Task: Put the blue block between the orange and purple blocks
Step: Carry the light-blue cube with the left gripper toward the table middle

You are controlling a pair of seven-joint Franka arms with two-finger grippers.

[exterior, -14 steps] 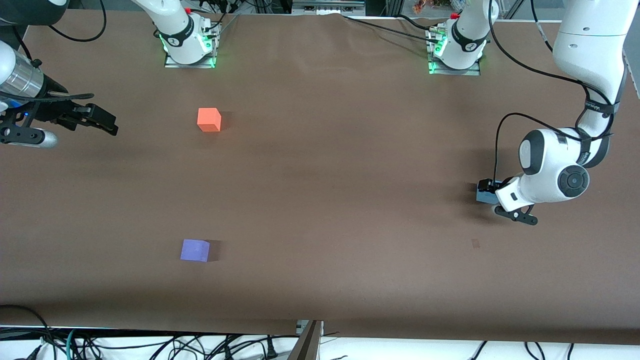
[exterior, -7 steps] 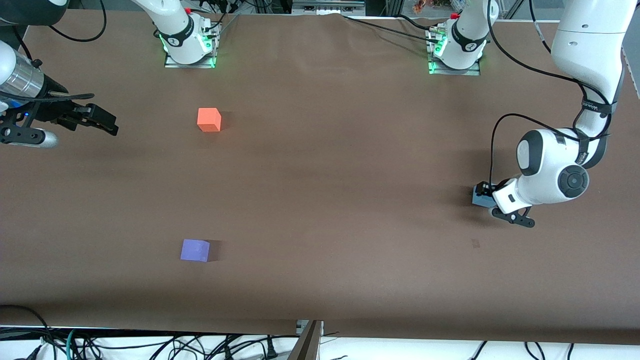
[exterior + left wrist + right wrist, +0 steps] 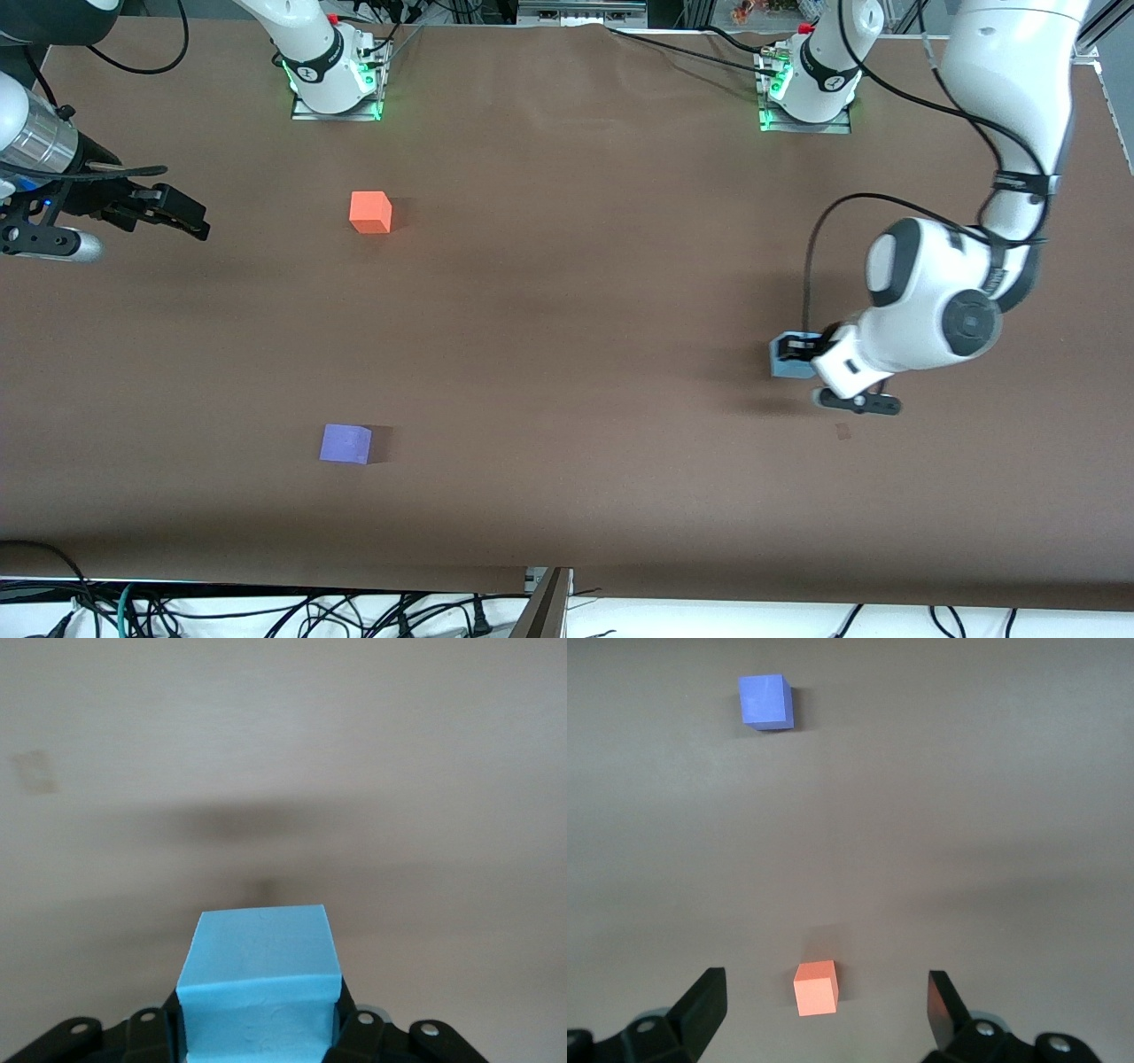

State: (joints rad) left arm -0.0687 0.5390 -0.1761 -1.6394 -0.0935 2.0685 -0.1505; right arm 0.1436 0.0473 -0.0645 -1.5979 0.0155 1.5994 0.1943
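The left pincer point(image 3: 797, 354) hangs over the left arm's end of the desk point(image 3: 567, 354), clamped tight on the blue block point(image 3: 787, 359), which it carries well above the brown surface; a dark shadow lies on the desk beneath and slightly nearer the front camera than the block. In the left wrist view the blue block point(image 3: 259, 979) fills the gap between the two black fingers point(image 3: 146, 1036), its flat sides pressed by the pads, its top face level and its front face showing a faintly rough, foam-like texture. The orange block point(image 3: 370, 212) sits on the desk toward the right arm's end, farther from the front camera, and the purple block point(image 3: 345, 443) rests nearer to that camera, almost in line with the orange one and well apart from it, with bare desk between them. Both are well apart from the blue block. The right pincer point(image 3: 190, 219) waits in the air at the right arm's edge of the desk, its fingers spread wide and holding nothing; in the right wrist view its fingers point(image 3: 704, 1001) frame the orange block point(image 3: 815, 987), with the purple block point(image 3: 764, 702) farther off.
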